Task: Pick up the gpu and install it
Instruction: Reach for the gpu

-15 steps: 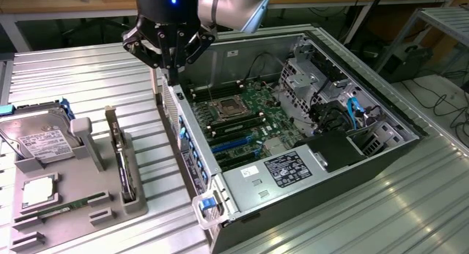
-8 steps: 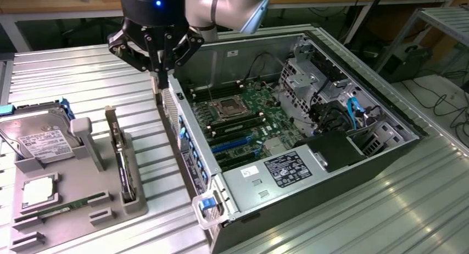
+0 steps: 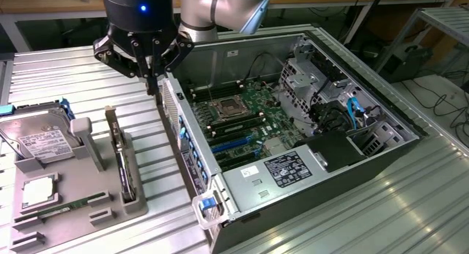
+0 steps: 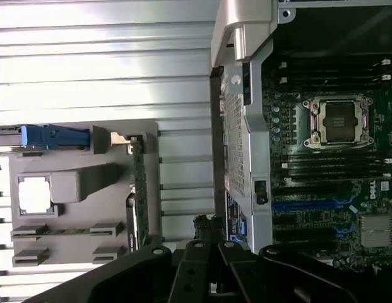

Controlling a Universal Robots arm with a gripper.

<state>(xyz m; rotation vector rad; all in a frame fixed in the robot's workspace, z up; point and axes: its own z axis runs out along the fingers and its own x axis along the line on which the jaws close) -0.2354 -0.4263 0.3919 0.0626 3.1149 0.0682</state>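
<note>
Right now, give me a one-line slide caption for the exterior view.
Shut, empty gripper hovers beside the open computer case; the gpu stands on edge in its grey holder.

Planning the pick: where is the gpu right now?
On the exterior view's left, the gpu stands on edge in the grey holder, between the hard drive and the open computer case.

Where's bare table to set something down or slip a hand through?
Bare table lies to the exterior view's right of the computer case, and beyond the grey holder, beside the gripper, jaws shut. The strip between holder and case is narrow. Crowded: the holder, with gpu, hard drive and RAM stick.
</note>
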